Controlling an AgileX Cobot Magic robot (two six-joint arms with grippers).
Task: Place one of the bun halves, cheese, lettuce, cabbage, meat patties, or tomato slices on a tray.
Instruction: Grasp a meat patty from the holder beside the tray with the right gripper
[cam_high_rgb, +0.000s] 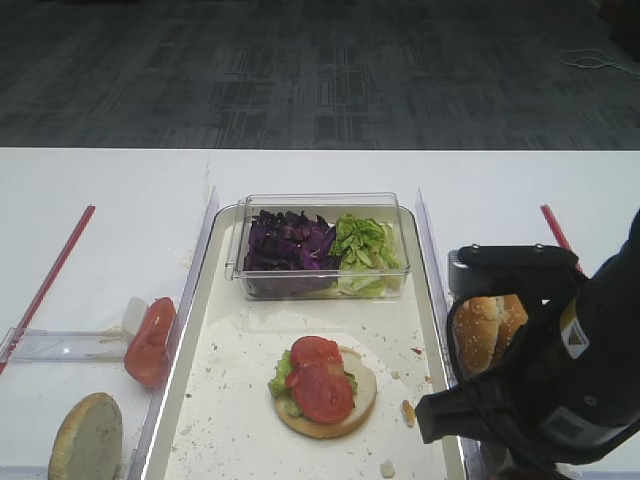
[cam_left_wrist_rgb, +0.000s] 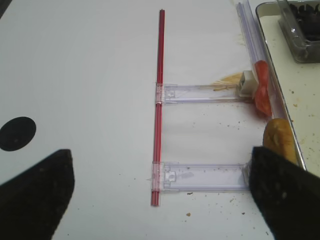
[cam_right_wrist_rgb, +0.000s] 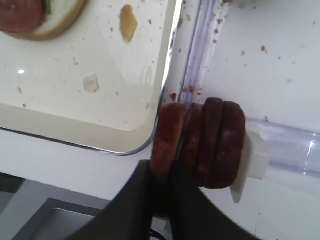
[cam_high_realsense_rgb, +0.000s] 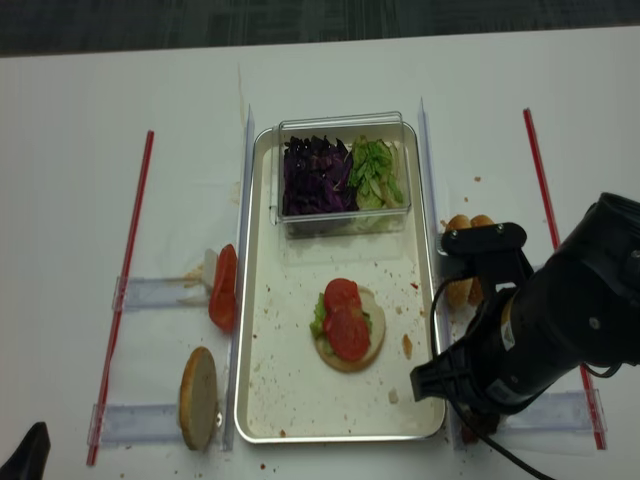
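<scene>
At lower centre of the right wrist view, just off the rounded corner of the long white rimmed tray (cam_right_wrist_rgb: 75, 120): a row of four thick reddish-brown round meat patties (cam_right_wrist_rgb: 210, 145), standing on edge on the white surface (cam_right_wrist_rgb: 280, 60) against a clear plastic rail (cam_right_wrist_rgb: 290, 150). Black right pincer (cam_right_wrist_rgb: 165, 175) closed together on the lower edge of the leftmost patty, not lifted. In the middle of the tray, in the high view: a pale flat bun half (cam_high_rgb: 350, 405) topped with light green chopped lettuce (cam_high_rgb: 282, 380) and two glossy red tomato slices (cam_high_rgb: 320, 380). At the tray's upper end, a clear plastic box (cam_high_rgb: 320, 205) of dark purple shredded cabbage (cam_high_rgb: 290, 245) beside more lettuce. Left of the tray, one tomato slice and a tan bun half on edge (cam_high_rgb: 88, 438); right of it, golden sesame-seeded bun halves (cam_high_rgb: 485, 330). In the left wrist view, left pincer (cam_left_wrist_rgb: 160, 165) spread wide apart above the surface, holding nothing, near a thin red rod (cam_left_wrist_rgb: 159, 100).
</scene>
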